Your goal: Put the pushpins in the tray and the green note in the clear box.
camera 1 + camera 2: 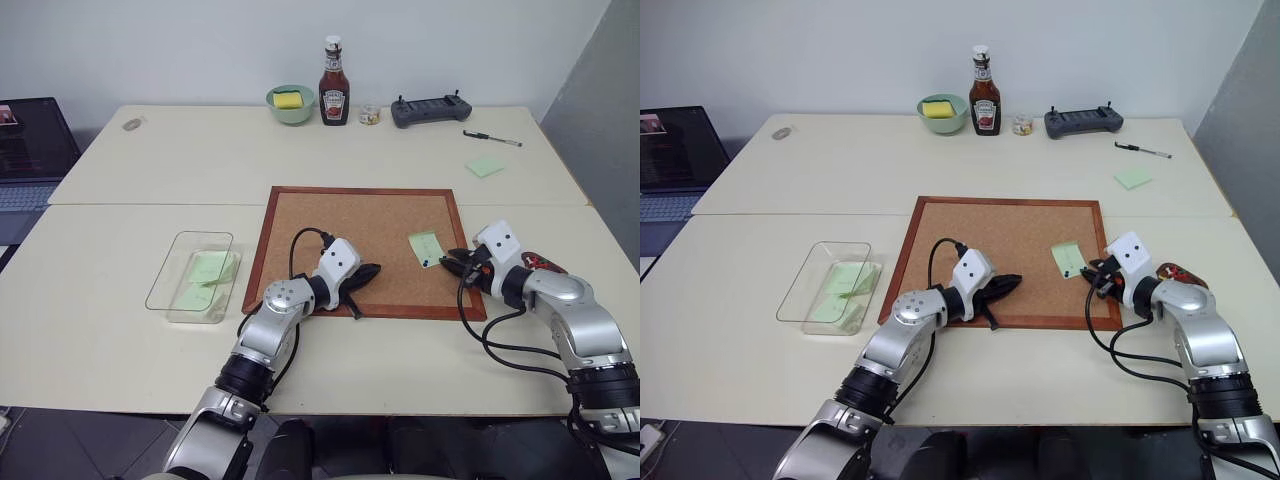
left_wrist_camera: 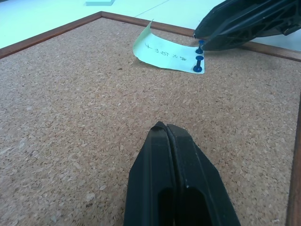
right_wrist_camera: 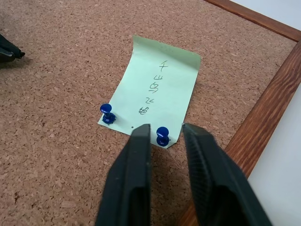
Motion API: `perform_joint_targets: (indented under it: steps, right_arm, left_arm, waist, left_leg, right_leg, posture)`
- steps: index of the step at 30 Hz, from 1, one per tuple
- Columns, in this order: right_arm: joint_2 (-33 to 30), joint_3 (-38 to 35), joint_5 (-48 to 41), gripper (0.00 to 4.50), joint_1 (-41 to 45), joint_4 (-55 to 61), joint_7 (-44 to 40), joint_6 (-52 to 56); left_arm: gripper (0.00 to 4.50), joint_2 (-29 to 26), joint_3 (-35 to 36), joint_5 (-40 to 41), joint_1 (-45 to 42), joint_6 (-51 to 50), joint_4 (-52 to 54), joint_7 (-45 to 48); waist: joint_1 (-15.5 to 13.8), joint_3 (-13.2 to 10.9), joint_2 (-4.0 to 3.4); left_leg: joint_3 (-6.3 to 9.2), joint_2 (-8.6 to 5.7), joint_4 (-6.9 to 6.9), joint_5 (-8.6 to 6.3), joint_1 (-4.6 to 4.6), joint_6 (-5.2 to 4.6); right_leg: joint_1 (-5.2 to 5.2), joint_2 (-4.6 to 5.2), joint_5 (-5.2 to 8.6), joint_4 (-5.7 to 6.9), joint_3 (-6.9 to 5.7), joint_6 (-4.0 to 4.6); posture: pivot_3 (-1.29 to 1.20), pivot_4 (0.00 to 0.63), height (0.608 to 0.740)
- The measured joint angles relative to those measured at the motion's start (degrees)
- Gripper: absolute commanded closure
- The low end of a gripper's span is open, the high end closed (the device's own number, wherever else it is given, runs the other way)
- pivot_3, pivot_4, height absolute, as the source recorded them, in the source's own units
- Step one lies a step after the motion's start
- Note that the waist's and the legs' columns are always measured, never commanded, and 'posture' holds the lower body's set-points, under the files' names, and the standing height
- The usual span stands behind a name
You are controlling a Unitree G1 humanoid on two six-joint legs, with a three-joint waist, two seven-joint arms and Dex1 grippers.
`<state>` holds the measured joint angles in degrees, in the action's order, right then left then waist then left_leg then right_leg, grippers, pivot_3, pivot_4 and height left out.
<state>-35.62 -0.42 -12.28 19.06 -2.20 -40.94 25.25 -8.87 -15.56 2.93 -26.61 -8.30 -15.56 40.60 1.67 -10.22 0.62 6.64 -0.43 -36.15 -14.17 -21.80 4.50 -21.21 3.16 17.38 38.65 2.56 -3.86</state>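
Observation:
The green note (image 3: 157, 89) lies on the corkboard (image 1: 330, 225) near its right frame, held down along one edge by two blue pushpins (image 3: 107, 114). My right gripper (image 3: 164, 129) is low over that edge, jaws a little apart, one finger on each side of the second pushpin (image 3: 162, 135) with a small gap to it. The dark reddish tray (image 1: 542, 264) peeks out just behind this gripper. My left gripper (image 2: 162, 126) rests shut and empty on the cork near the board's front edge. The clear box (image 1: 172, 262) sits left of the board with green slips inside.
Along the back of the table stand a ketchup bottle (image 1: 334, 85), a green bowl (image 1: 290, 102), a small jar (image 1: 369, 115) and a grey controller (image 1: 431, 108). A pen (image 1: 492, 138) and a green sticky pad (image 1: 485, 166) lie at back right. A laptop (image 1: 30, 150) sits far left.

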Motion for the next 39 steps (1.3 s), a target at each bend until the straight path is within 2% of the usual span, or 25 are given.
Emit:
perform_joint_targets:
  steps: [2, 12, 20, 29, 32, 39]
  right_arm:
    - [0.0, 0.0, 0.1, 4.49, 0.0, 0.0, -0.3, 0.0]
    - [0.1, -0.6, -0.5, 4.49, -0.6, 1.9, -0.1, 1.8]
    - [0.8, -3.1, -4.8, 4.49, -1.0, 8.8, -0.3, 2.9]
    - [0.5, -5.2, -6.9, 4.49, -0.8, 10.2, 0.0, 4.2]
    - [-1.5, -6.7, -6.9, 4.49, -1.0, 10.4, -0.2, 4.3]
    - [-12.2, -11.3, -4.8, 4.49, -8.4, 9.9, -3.1, 4.0]
  left_arm:
    - [4.5, 0.0, 0.0, 0.0, 0.0, 0.0, 0.0, 0.0]
    - [4.5, 0.0, 0.0, 0.0, 0.0, 0.0, 0.2, 0.1]
    - [4.5, 0.0, 0.0, 0.0, 0.1, -0.1, 0.1, 0.1]
    - [4.5, 0.1, 0.0, -0.1, 0.0, -0.2, 0.1, 0.1]
    - [4.5, 0.1, 0.0, -0.1, 0.0, -0.2, 0.1, 0.0]
    - [4.5, 0.3, 0.0, -0.2, -0.3, -0.3, -0.4, 0.0]
  waist:
    - [0.0, 0.0, 0.0]
    - [0.0, 0.0, 0.0]
    - [0.0, 0.0, 0.0]
    - [0.0, 0.0, 0.0]
    - [0.0, 0.0, 0.0]
    - [0.0, 0.1, -0.15]
  left_leg:
    - [0.0, 0.0, 0.0, 0.0, 0.0, 0.0]
    - [0.01, -0.01, 0.0, 0.0, -0.03, 0.0]
    - [0.01, 0.0, 0.0, 0.0, -0.01, 0.0]
    - [0.01, -0.01, 0.0, 0.0, -0.02, 0.0]
    - [0.01, -0.01, 0.0, 0.0, -0.03, 0.0]
    - [-0.04, -0.02, -0.01, 0.0, 0.04, 0.0]
  right_leg:
    - [0.0, 0.0, 0.0, 0.0, 0.0, 0.0]
    - [-0.02, 0.0, 0.0, 0.0, 0.0, 0.0]
    - [-0.01, 0.0, 0.0, 0.02, 0.0, 0.0]
    - [-0.01, 0.0, 0.0, 0.01, -0.01, 0.0]
    - [-0.01, 0.0, 0.0, 0.01, -0.01, 0.0]
    - [0.04, 0.0, 0.01, 0.03, 0.03, -0.03]
  posture:
    - [0.0, 0.15, 0.74]
    - [0.0, 0.15, 0.74]
    - [0.0, 0.15, 0.74]
    - [0.0, 0.15, 0.74]
    - [0.0, 0.15, 0.74]
    - [0.0, 0.15, 0.74]
